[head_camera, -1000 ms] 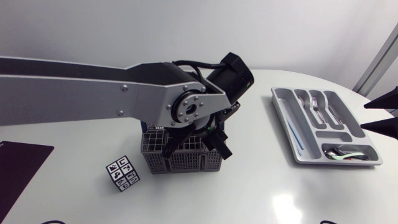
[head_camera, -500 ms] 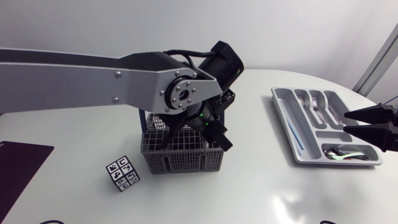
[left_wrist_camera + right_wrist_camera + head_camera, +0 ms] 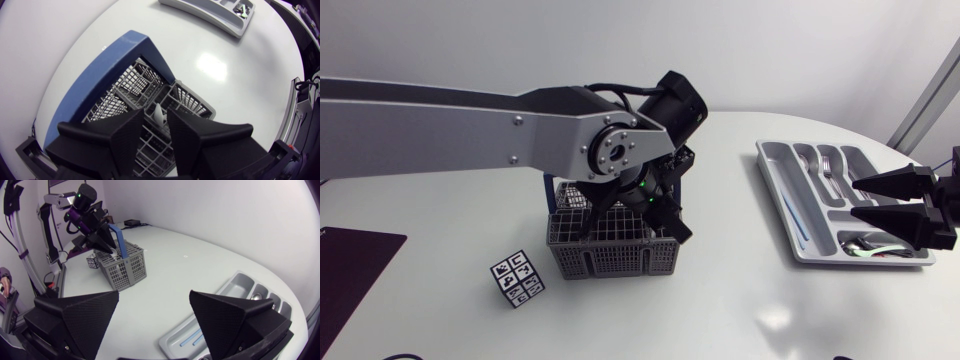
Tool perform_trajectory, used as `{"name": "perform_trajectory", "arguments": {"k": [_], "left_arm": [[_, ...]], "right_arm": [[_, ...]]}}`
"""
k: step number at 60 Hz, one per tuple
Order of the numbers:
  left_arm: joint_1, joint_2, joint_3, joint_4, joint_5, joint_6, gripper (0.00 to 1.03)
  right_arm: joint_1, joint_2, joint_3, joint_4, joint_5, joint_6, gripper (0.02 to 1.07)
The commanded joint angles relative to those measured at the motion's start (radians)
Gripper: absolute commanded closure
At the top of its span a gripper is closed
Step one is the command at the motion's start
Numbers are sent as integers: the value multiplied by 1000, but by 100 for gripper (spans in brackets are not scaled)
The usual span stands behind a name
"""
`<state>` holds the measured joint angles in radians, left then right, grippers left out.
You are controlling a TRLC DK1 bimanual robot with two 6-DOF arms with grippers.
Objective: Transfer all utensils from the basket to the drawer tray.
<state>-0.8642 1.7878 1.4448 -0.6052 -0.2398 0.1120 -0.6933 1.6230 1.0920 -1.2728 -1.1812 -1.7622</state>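
Grey mesh basket (image 3: 610,255) under my left hand (image 3: 156,122). One pale utensil (image 3: 158,111) stands at its tip, and I cannot tell if it is gripped. Right hand (image 3: 857,198) spread and empty over the drawer tray (image 3: 775,190). Several pieces (image 3: 825,165) already filed; basket not yet cleared.

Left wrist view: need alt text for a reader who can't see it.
The left gripper hangs over a grey mesh basket with a blue handle, a pale utensil tip showing just ahead of it inside the basket. Beyond the basket, across the white table, lies the grey drawer tray.
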Motion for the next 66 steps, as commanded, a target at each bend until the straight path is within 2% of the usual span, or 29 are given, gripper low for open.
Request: {"name": "perform_trajectory", "arguments": {"k": [1,5,9,13,22,28,38,41,46,62,66], "left_arm": [[2,35,23,-11,7,-15,70],[2,36,22,-11,7,-15,70],[2,36,22,-11,7,-15,73],[2,39,22,-11,7,-15,75],[2,50,19,-11,7,-15,79],[-1,53,14,-11,7,-15,84],[-2,55,8,-11,7,-15,100],[-2,55,2,-11,7,-15,100],[-6,55,-6,-11,7,-14,100],[-12,-21,-12,-13,2,5,100],[-27,-38,-14,-13,-35,20,100]], "right_arm": [[25,-64,-63,145,-8,168,6],[63,-112,-118,359,40,369,6],[120,-189,-207,632,120,609,6],[158,-233,-254,745,146,721,6],[238,-241,-271,776,166,816,6],[307,-256,-305,828,212,874,6],[413,-296,-369,955,296,1008,6],[460,-295,-371,969,373,1055,6],[508,-296,-379,997,440,1121,6],[589,-344,-392,1021,448,1150,6],[604,-359,-403,1029,448,1152,6]]}}
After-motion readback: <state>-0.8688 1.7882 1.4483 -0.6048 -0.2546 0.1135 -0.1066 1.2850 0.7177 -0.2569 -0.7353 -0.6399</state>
